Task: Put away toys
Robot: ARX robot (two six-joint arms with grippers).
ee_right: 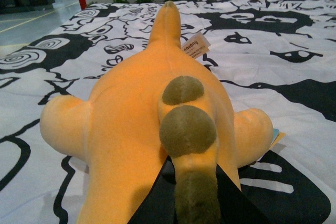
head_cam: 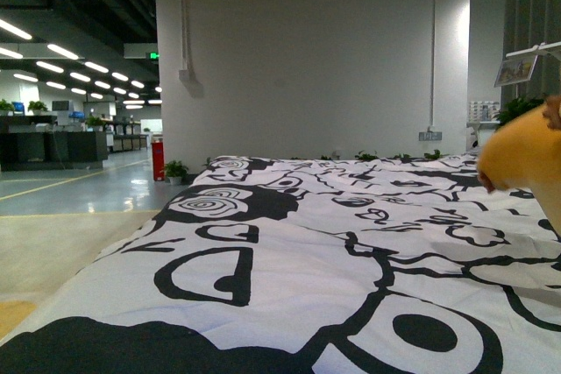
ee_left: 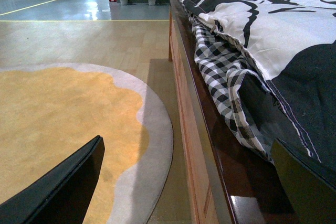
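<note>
The bed fills the lower front view, its duvet [head_cam: 289, 243] a smooth white cotton printed with bold black roses, loops and discs, lying in shallow folds. Beside the bed lies a round rug [ee_left: 63, 129], a yellow pile with a scalloped grey border. Above it runs the glossy red-brown wooden bed frame [ee_left: 199, 129], with a black-and-white checked sheet [ee_left: 220, 72] bunched at the edge.

The plush toy [ee_right: 136, 124] is held up above the duvet, at about three o'clock in the front view, where only a rounded orange end [head_cam: 521, 159] shows. It is soft short-pile orange-yellow, plump, with stubby limbs splayed out, a tapering end and olive-green bumps [ee_right: 187, 129] along its spine. A small white tag [ee_right: 195, 45] is sewn near the taper.

The right gripper [ee_right: 191, 184] looks closed on the toy's ridge, a black finger at either flank. The left gripper [ee_left: 187, 148] hangs by the bed frame, its jaws spread wide and empty.

The step in hand is probably carrying the toy off. The body is floppy, so I would grip deep into the stuffing, move slowly and keep the limbs clear of the duvet folds. No storage place is visible.
</note>
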